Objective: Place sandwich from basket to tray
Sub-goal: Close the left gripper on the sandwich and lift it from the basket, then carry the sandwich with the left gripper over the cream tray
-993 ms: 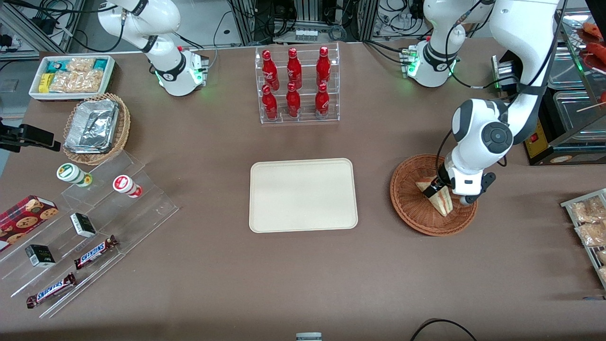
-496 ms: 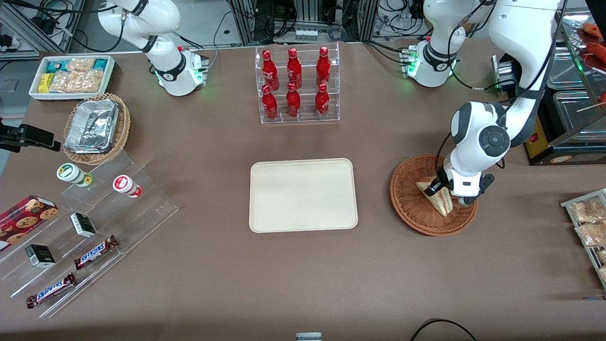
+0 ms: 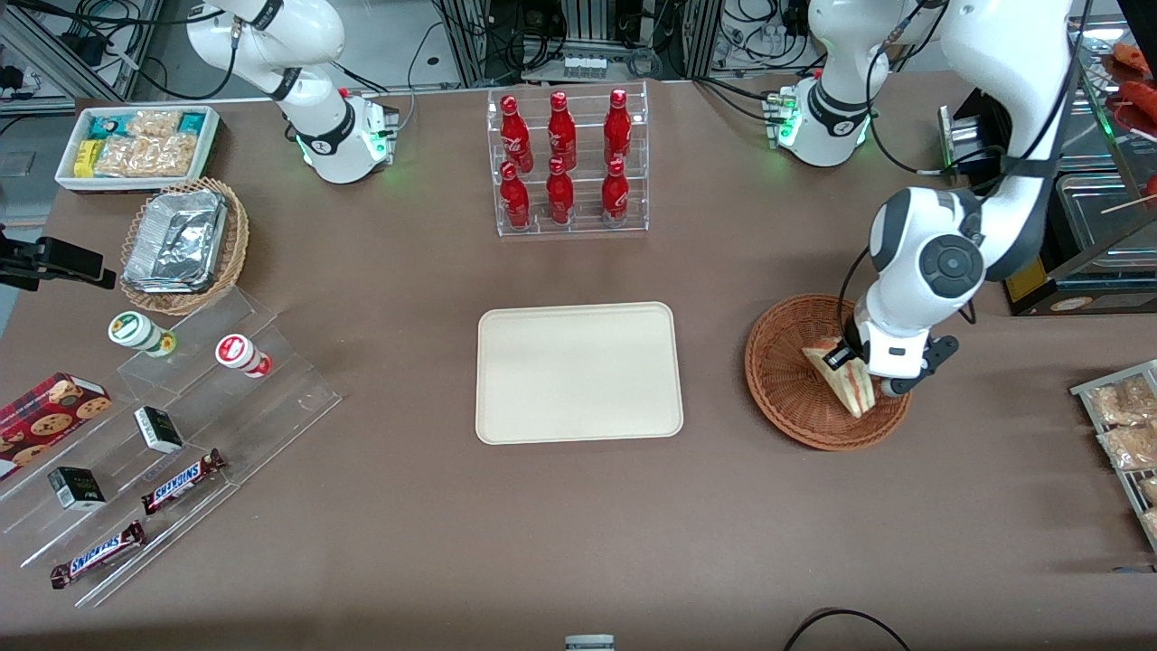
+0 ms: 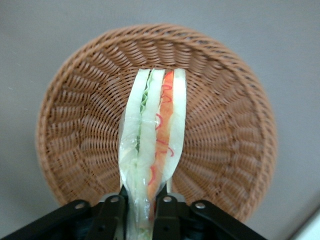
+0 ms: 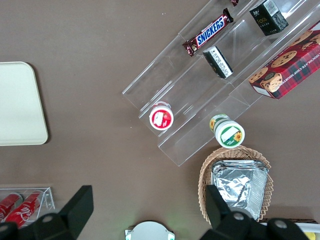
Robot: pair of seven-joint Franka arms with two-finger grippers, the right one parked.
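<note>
Left wrist view, gripper (image 4: 141, 207) clamped on the sandwich (image 4: 152, 135), wedge on edge over the basket (image 4: 75, 125), front view, basket on the desk (image 3: 578, 542) beside the bare tray (image 3: 578, 372)

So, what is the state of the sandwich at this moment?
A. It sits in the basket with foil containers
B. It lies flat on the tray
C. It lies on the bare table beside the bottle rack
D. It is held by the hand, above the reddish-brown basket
D: the wrist view shows the hand shut on the sandwich at one end, above the basket; the tray has nothing on it.
</note>
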